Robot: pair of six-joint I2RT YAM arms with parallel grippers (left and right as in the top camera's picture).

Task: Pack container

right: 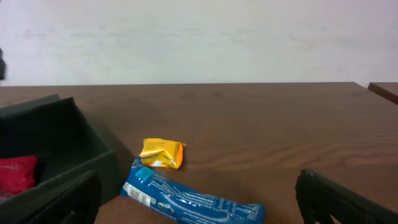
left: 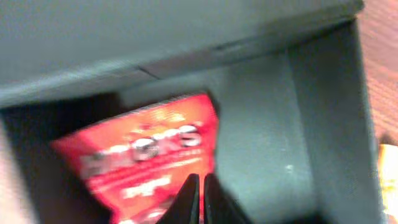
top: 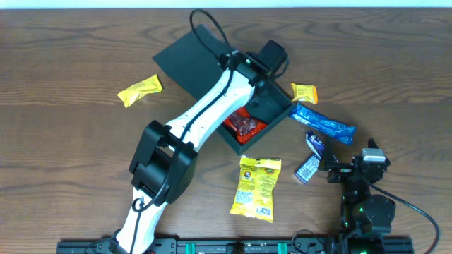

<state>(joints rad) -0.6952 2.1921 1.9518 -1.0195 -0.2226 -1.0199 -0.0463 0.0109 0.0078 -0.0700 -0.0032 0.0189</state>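
On the surface just ahead of the wide-open right claw (right: 198, 180), we saw the blue packet (right: 193, 202) lying crosswise, nearer to this arm, and the container (right: 62, 130) stood to its left, under the closed, empty left claw (left: 200, 186).

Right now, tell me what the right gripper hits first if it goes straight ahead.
Most likely nothing; it would pass above the blue packet, lying crosswise just ahead of the open right gripper; the yellow packet sits behind it. Depth is uncertain.
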